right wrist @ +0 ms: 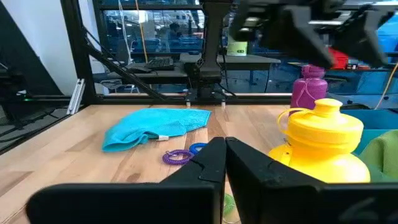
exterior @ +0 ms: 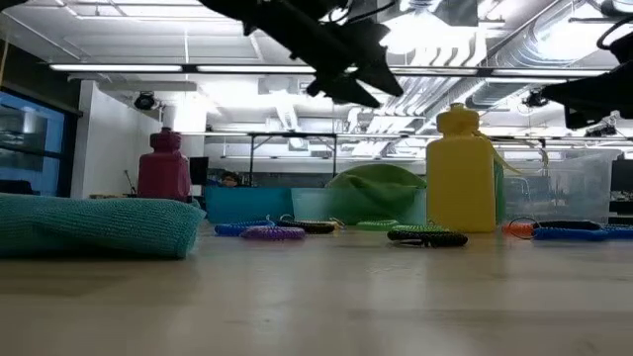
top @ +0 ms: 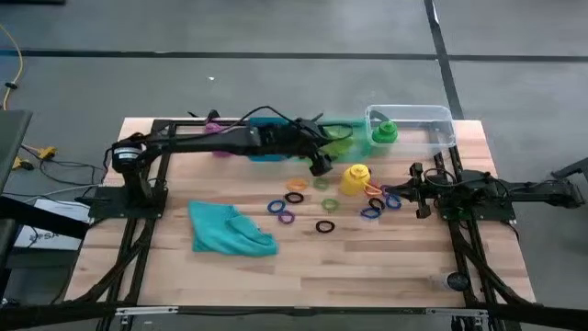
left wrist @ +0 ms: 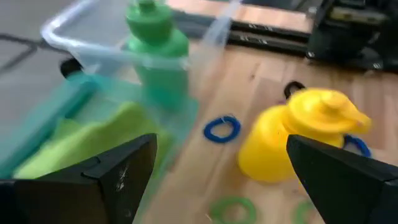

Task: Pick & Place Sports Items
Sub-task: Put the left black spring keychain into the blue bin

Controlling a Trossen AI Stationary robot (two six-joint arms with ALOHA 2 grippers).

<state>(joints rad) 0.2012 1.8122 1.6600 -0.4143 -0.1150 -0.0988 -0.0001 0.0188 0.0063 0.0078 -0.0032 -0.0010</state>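
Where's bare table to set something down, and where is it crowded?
Free: the near strip of the table, in front of the teal cloth and the rings. Crowded: around the yellow bottle, where the open left gripper hovers.

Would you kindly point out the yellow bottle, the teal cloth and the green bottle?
yellow bottle (top: 355,178): high view, its body.
teal cloth (top: 227,230): high view, middle of the fabric.
green bottle (left wrist: 159,55): left wrist view, its shoulder.

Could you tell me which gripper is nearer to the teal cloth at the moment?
The left. The left gripper hangs open above the rings, a short way beyond the teal cloth. The right gripper sits shut at the table's right side, past the yellow bottle.
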